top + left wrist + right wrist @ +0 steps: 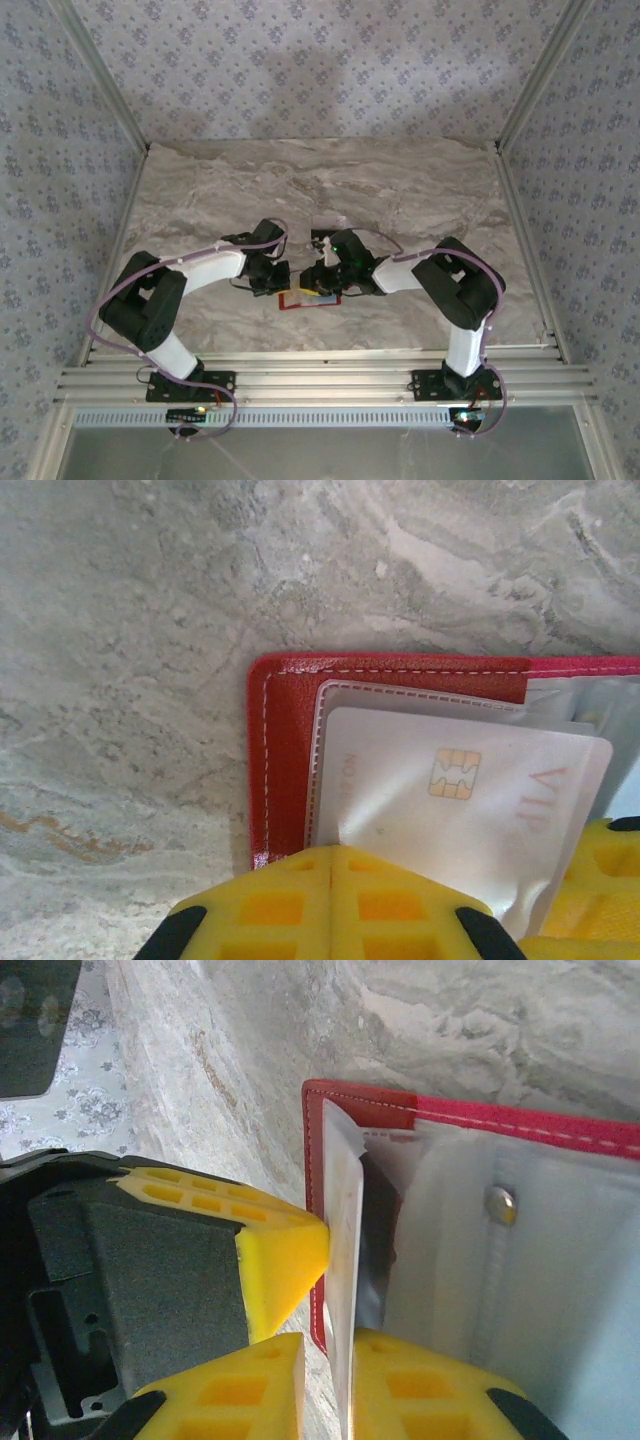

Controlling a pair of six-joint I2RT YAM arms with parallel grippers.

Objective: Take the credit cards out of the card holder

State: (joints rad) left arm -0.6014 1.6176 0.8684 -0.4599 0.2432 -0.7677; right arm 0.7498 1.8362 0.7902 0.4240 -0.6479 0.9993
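Observation:
The red card holder [310, 301] lies open on the marble table between both grippers. A pale credit card [450, 800] with a gold chip sticks out of its clear pocket at a tilt. My left gripper [335, 850] is shut, its yellow tips pressed down on the card holder [285, 750] at the card's corner. Seen edge-on, the same credit card [342, 1220] stands between the fingers of my right gripper [328, 1370]; the right finger touches it and a narrow gap shows on the left side. A dark credit card [378, 1245] sits in the pocket behind.
The left gripper's yellow fingertips [290, 1250] press on the card holder's red edge [360, 1105], close beside my right fingers. A metal snap stud [500, 1203] sits on the pale inner flap. Mostly bare marble table [320, 190] stretches beyond both arms.

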